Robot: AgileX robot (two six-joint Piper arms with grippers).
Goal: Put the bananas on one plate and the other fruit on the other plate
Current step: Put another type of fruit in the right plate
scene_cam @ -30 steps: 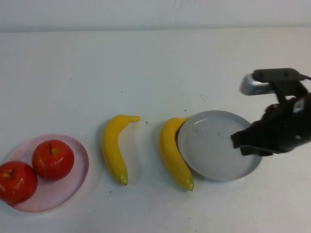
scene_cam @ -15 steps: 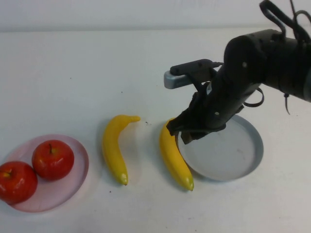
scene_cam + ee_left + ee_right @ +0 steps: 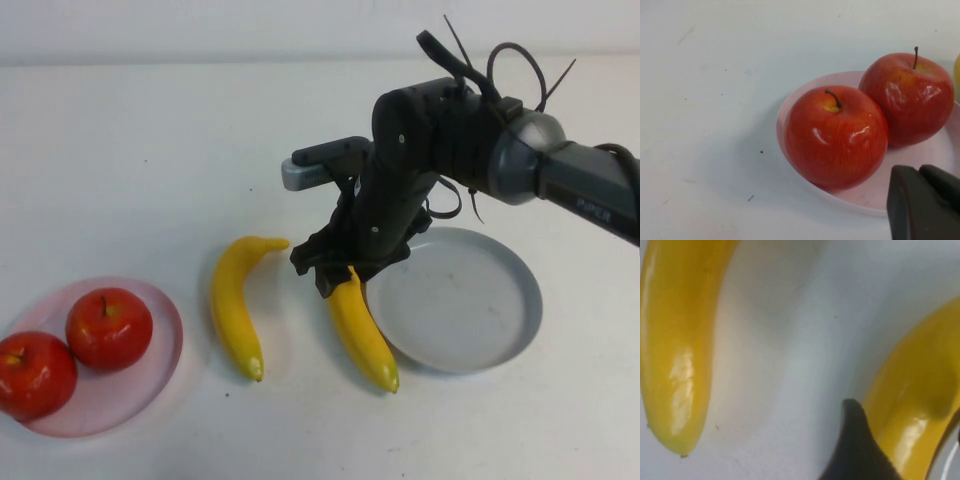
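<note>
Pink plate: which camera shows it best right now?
The high view: the whole pink plate shows, both apples on it, far from the right tool. Left wrist view shows part of it beside the left tool. Right wrist view shows none of it.

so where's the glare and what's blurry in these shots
Left wrist view: white highlights on both shiny red apples; the left gripper is a dark blur. Right wrist view: a glare streak on the curved yellow banana; the right gripper is soft-edged.
</note>
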